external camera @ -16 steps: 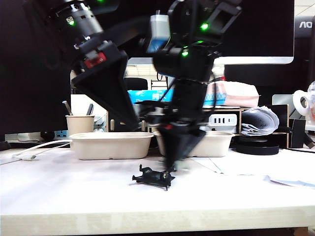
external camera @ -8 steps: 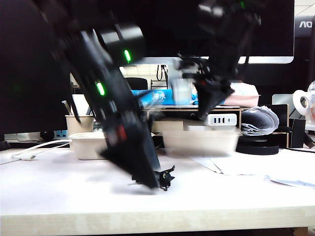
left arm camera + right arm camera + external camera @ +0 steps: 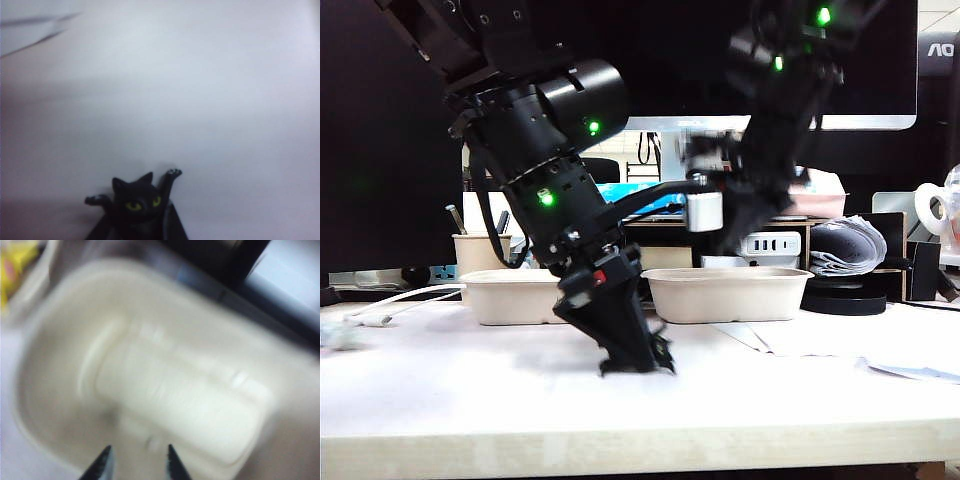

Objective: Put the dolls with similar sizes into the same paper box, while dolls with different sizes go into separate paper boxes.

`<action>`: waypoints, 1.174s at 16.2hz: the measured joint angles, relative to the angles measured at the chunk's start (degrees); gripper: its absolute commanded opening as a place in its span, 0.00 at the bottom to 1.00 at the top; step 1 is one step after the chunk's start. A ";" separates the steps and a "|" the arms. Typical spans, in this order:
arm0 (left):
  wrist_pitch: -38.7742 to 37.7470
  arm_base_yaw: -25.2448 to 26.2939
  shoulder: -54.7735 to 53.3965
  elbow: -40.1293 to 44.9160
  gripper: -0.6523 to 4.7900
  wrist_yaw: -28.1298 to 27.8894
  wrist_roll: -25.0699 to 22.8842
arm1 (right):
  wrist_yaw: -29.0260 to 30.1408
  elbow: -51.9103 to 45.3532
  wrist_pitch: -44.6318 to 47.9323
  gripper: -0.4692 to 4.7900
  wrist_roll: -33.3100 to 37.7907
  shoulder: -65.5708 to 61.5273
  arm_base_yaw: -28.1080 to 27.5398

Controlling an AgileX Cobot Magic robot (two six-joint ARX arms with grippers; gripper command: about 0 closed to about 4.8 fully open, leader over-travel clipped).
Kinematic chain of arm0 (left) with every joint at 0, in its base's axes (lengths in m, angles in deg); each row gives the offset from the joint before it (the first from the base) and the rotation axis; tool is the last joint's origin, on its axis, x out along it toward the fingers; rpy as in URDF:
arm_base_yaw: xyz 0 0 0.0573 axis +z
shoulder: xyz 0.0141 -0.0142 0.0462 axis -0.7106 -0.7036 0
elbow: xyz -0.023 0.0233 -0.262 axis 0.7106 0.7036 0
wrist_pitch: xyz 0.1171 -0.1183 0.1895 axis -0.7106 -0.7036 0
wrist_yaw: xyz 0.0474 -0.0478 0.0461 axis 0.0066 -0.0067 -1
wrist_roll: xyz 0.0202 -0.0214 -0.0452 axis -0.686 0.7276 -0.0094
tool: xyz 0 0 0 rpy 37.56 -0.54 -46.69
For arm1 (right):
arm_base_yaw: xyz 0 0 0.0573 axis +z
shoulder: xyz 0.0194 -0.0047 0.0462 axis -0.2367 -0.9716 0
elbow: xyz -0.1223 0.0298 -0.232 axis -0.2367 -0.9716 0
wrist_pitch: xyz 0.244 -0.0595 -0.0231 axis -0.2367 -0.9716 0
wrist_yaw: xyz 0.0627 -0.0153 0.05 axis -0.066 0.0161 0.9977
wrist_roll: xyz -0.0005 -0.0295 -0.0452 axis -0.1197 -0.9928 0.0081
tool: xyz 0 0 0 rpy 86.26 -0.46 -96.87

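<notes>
A black four-legged doll (image 3: 136,202) with yellow eyes lies on the white table, facing the left wrist camera. My left gripper (image 3: 638,358) is down on the tabletop in front of the boxes. Its dark fingers (image 3: 175,225) press against both sides of the doll (image 3: 660,355). Two beige paper boxes stand behind it, one on the left (image 3: 510,297) and one on the right (image 3: 725,292). My right gripper (image 3: 730,240) hangs above the right box (image 3: 60,405), open and empty (image 3: 137,462). A blurred yellow shape (image 3: 12,262) shows beyond that box's rim.
A beige pen cup (image 3: 482,252) stands behind the left box, and a white cable (image 3: 390,305) runs along the table's left side. Loose papers (image 3: 800,335) lie to the right of the boxes. Behind them are a black tape roll (image 3: 845,300) and a monitor.
My left gripper dropped from above the left box to the table and closed round the black doll. My right gripper rose from beside the doll to above the right box and opened.
</notes>
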 measured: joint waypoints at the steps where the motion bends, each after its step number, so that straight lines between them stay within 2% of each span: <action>1: 0.59 0.04 0.22 -0.02 0.11 -2.01 1.90 | 0.22 2.32 -1.38 0.34 0.13 0.07 -0.02; 3: 2.91 0.55 3.54 0.74 0.11 -5.33 7.98 | 0.37 7.02 -5.92 0.34 0.31 1.05 -0.02; 7: 29.92 0.52 3.32 0.31 0.11 -6.84 16.15 | 0.35 7.67 -7.74 0.34 0.37 7.82 -0.37; 8: 35.30 0.39 1.64 0.31 0.24 -9.68 18.69 | 0.26 7.61 -9.38 0.34 0.55 8.26 -0.55; 9: 40.11 0.72 -0.35 0.31 0.52 -11.78 20.59 | 0.26 7.56 -10.84 0.34 0.57 8.79 -0.61; 10: 43.10 1.57 -1.88 0.31 0.77 -10.73 21.49 | 0.31 7.58 -11.67 0.34 0.57 9.18 -0.52; 11: 44.28 1.79 -3.19 -0.33 0.86 -10.32 21.57 | 0.28 7.58 -12.20 0.34 0.57 9.25 -0.52; 13: 43.98 1.53 -4.31 -1.01 0.86 -10.67 21.53 | 0.31 7.58 -12.76 0.34 0.57 9.25 -0.50; 14: 43.80 1.51 -3.93 -1.01 0.86 -12.52 21.68 | 0.31 7.58 -12.90 0.34 0.57 9.29 -0.50; 15: 37.24 1.55 -0.37 -1.03 0.86 -18.05 21.42 | 0.28 7.58 -13.27 0.34 0.57 9.29 -0.52; 16: 31.30 1.66 3.32 -1.03 0.77 -20.85 21.38 | 0.31 7.58 -13.75 0.34 0.57 9.29 -0.50; 17: 22.93 2.47 8.85 -1.09 0.50 -21.84 21.73 | 1.57 7.58 -14.32 0.34 0.57 9.29 -0.52; 18: 15.08 3.48 13.57 -1.33 0.23 -23.67 24.35 | 5.51 7.58 -14.69 0.34 0.59 9.29 -0.57; 19: 5.84 5.14 17.46 -1.33 0.15 -25.07 27.63 | 11.56 7.58 -15.02 0.33 0.59 9.29 -0.35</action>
